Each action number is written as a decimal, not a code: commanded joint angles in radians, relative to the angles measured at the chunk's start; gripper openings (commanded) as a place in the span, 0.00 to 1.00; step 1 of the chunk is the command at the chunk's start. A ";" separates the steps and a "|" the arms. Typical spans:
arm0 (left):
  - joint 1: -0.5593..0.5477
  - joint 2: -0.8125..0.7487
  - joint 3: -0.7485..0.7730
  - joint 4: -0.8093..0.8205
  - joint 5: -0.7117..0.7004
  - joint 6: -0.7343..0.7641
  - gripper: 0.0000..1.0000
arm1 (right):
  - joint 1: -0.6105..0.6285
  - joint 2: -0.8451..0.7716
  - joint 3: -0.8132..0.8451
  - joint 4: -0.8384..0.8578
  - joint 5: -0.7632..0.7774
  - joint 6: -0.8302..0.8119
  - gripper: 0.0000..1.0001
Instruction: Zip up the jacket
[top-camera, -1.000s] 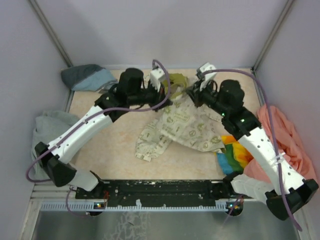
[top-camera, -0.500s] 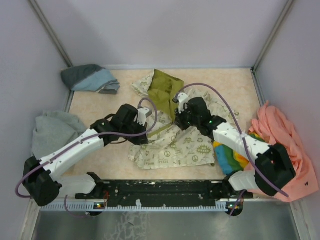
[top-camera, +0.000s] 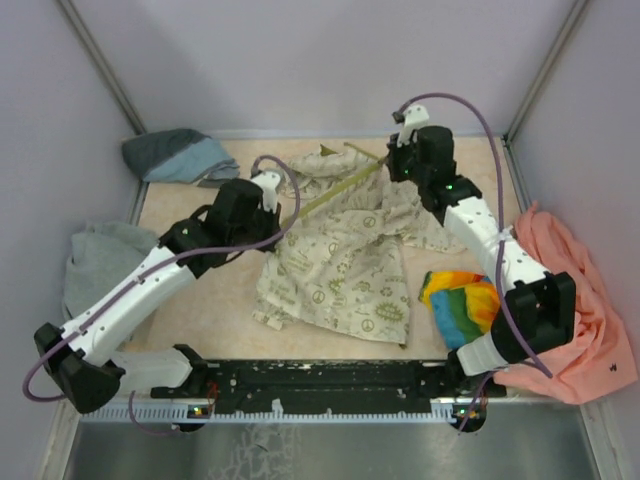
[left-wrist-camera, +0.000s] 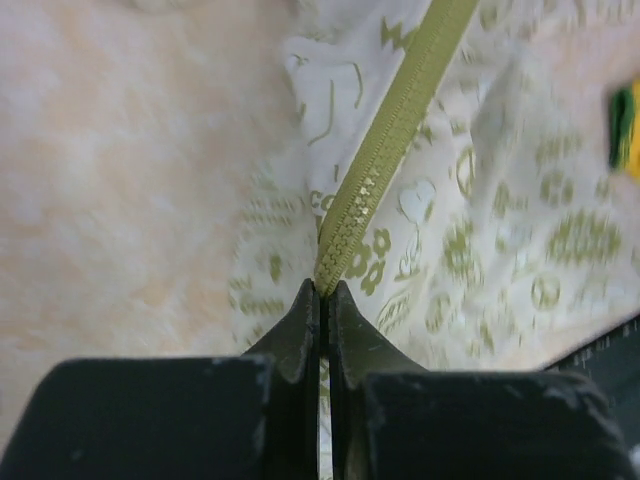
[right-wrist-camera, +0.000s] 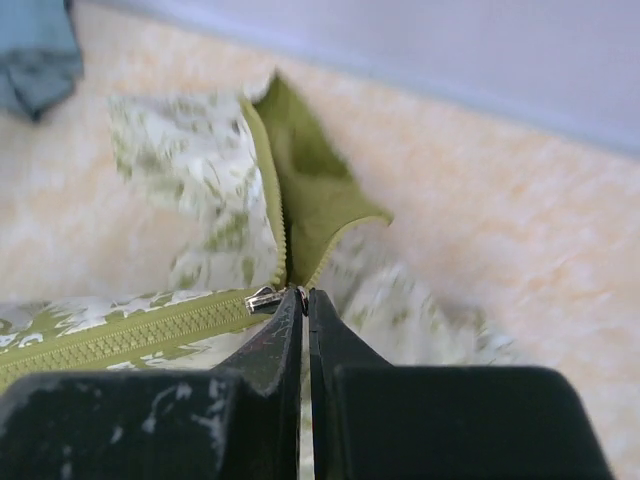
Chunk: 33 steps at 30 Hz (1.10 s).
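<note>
Left hand (left-wrist-camera: 322, 293), right hand (right-wrist-camera: 303, 296) stretch jacket's (top-camera: 345, 270) zipper edge (left-wrist-camera: 385, 150)

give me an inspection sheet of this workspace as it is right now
surface: beige table, mottled
job's things: jacket spread mid-table; zipper strip taut between the grippers; slider near the collar, teeth open above it
clutter: grey sweatshirt left edge; blue-grey garment far left corner; peach-pink garment right edge; rainbow cloth beside it
grippers: left gripper jaws shut on the strip's lower end; right gripper jaws shut on slider
cables: purple cable loops over each wrist
surroundings: pale walls; black rail at near edge
</note>
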 joint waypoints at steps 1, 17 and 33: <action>0.052 0.083 0.290 -0.116 -0.231 0.109 0.00 | -0.105 -0.041 0.207 0.060 0.185 -0.078 0.00; 0.060 -0.139 0.071 -0.088 -0.406 -0.027 0.01 | 0.012 -0.348 -0.262 0.145 -0.114 0.064 0.00; 0.070 -0.356 -0.320 -0.051 -0.529 -0.392 0.00 | -0.085 -0.264 -0.459 0.131 0.163 0.103 0.00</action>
